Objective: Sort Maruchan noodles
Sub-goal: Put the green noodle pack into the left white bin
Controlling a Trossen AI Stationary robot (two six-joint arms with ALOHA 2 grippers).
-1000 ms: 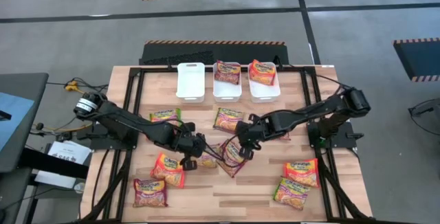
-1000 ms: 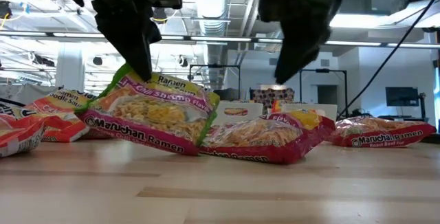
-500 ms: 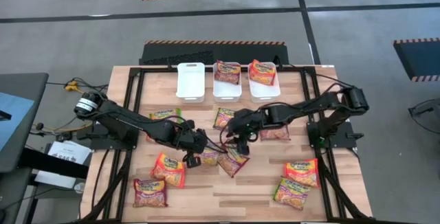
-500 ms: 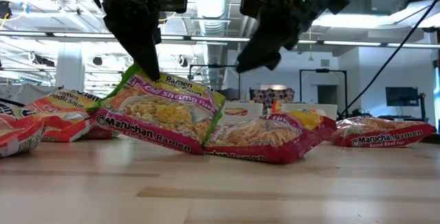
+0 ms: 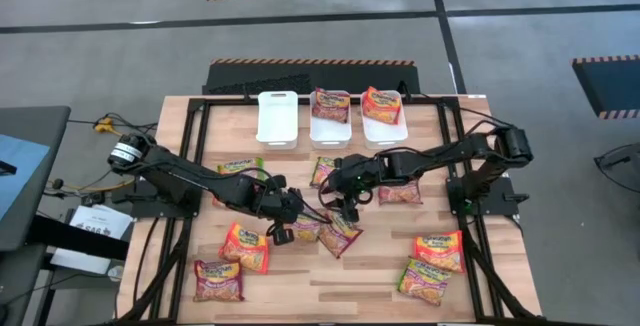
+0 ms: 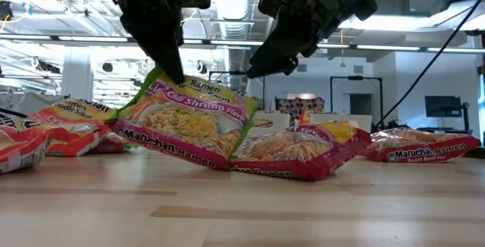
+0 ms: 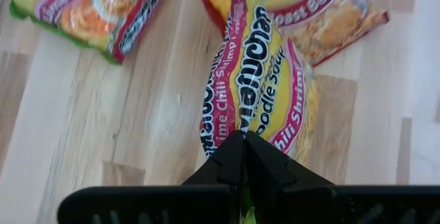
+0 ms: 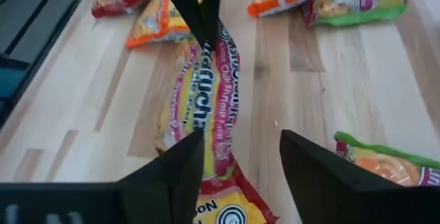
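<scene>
A Lime Chili Shrimp noodle packet (image 6: 186, 118) with green trim stands tilted at the table's middle. Its lower edge is on the wood and it leans against a maroon-trimmed packet (image 6: 292, 152). My left gripper (image 6: 173, 73) is shut on its top edge. My right gripper (image 8: 237, 162) hovers open just above and beyond the packet (image 8: 199, 107), tipped forward and touching nothing; in the high view it (image 5: 343, 204) stands right of my left gripper (image 5: 288, 224). Other Maruchan packets (image 5: 245, 246) lie scattered on the table. My left gripper pinches the packet's upper sealed edge (image 7: 237, 124) between its two fingers, coming from above and slanting down. The packet hangs tilted below the fingers (image 6: 168, 57), its bottom edge (image 6: 170, 152) resting on the table and its face against the maroon packet.
Three white bins stand at the far edge: the left one (image 5: 277, 118) shows bare, the other two (image 5: 331, 131) (image 5: 383, 131) hold packets. Loose packets lie near left (image 5: 218, 279), near right (image 5: 430, 264) and mid-table (image 5: 400, 194). Bare wood lies along the near edge.
My right gripper has swung toward the table's left edge and tipped up from pointing steeply down to a shallower slant, ending over the held packet. My left gripper has turned slightly, and the packet's top edge has shifted a little while its bottom edge stays on the table.
</scene>
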